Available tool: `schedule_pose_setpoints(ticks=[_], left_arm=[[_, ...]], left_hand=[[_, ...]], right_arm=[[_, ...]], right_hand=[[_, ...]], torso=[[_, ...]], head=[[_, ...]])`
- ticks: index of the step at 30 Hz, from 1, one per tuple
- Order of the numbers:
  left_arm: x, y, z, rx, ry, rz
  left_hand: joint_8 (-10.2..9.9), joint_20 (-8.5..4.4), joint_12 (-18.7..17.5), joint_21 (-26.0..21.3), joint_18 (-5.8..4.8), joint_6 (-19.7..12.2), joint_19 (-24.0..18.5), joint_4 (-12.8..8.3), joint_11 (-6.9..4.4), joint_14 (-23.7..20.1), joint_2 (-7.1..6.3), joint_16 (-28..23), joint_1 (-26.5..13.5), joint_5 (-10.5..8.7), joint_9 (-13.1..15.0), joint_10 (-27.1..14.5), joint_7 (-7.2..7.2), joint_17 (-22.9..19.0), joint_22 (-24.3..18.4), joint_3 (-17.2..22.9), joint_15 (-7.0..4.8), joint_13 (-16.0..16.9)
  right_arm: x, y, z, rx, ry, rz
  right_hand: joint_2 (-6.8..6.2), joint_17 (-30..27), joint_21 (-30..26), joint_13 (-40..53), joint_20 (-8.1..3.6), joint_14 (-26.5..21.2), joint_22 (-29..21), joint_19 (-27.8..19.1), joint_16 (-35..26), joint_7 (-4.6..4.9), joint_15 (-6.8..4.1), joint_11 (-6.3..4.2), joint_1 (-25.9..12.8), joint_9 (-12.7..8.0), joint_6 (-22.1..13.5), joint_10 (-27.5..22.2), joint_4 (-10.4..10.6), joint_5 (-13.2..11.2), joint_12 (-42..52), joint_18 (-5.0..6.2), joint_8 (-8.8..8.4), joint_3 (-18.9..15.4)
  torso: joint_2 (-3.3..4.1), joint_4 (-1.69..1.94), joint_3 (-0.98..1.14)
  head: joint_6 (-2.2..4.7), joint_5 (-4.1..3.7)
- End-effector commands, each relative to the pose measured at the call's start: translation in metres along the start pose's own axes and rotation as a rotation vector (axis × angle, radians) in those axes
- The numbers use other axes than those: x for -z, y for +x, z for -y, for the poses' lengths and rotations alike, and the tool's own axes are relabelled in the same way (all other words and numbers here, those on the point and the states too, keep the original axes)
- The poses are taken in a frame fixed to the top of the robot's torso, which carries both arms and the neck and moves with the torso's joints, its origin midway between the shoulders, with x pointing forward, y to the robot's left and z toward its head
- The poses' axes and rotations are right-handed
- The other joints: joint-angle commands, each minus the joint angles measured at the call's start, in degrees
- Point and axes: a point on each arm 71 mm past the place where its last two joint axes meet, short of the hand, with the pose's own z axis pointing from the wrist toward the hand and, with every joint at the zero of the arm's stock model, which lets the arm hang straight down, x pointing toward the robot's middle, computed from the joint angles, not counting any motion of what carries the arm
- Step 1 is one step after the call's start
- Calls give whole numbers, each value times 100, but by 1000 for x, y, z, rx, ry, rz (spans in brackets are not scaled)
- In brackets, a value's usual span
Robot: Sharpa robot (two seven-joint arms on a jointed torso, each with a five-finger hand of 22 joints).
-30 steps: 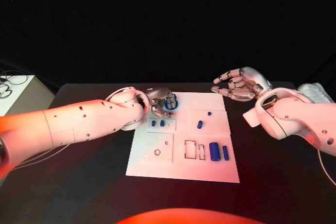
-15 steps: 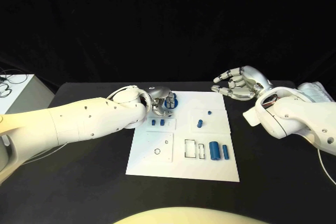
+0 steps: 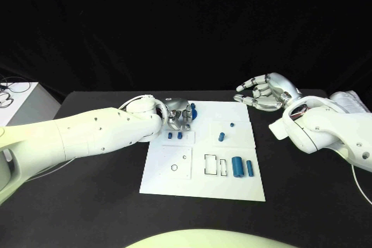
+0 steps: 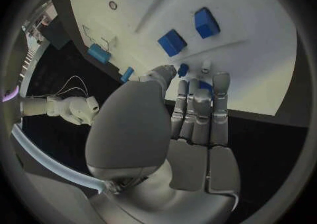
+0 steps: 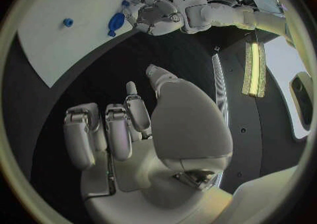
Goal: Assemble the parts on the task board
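Observation:
The white task board (image 3: 203,181) lies mid-table. My left hand (image 3: 178,113) is low over its far left corner, where thumb and fingers are part open beside a blue ring-shaped part (image 3: 192,113); blue shows between the fingertips (image 4: 200,85). Beside it on the board are two small blue parts (image 3: 174,135), a short peg (image 3: 222,136), a tiny piece (image 3: 231,126), and near the front a thick cylinder (image 3: 237,167) with a thin one (image 3: 249,168). My right hand (image 3: 266,93) hangs raised past the board's far right corner, loosely cupped, with nothing in it (image 5: 132,129).
A white box (image 3: 17,101) with cables stands off the table's left side. A pale object (image 3: 350,100) lies at the far right edge. Bare black table (image 3: 93,189) surrounds the board on all sides.
My left hand's fingers have shifted a little beside the blue ring at the board's far left corner. My right hand has stayed where it was.

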Motion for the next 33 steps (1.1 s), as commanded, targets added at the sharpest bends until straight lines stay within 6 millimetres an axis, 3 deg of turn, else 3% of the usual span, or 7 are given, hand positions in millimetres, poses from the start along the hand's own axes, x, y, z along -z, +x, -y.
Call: schedule_pose_setpoints(ticks=[1, 33], left_arm=[[0, 1, 1, 2, 1, -17], [-5, 8, 1, 15, 13, -37]], left_hand=[[-34, 2, -28, 51, -70, 43, 61, -9, 4, 56, 36, 46, -33, -15, -8, 50, -4, 19, 28, -16, -3, -10], [-231, -62, -268, 357, -116, 329, 193, -119, -75, 189, 120, 311, 267, -34, -99, 391, 17, 100, 363, 252, -70, -222]], right_arm=[[0, 1, -1, 3, -16, -12], [0, 2, -1, 3, -15, -18]], right_hand=[[33, 1394, 12, 141, -44, 566, 1506, 610, -24, 15, -41, -15, -39, 5, -43, -17, -6, 22, -28, -83, 34, 43], [43, 1393, 12, 145, -44, 565, 1506, 610, -25, 15, -41, -15, -40, 7, -44, -12, -7, 26, -23, -83, 42, 53]], torso=[[3, -1, -1], [2, -4, 1]], head=[[5, 0], [-27, -17]])
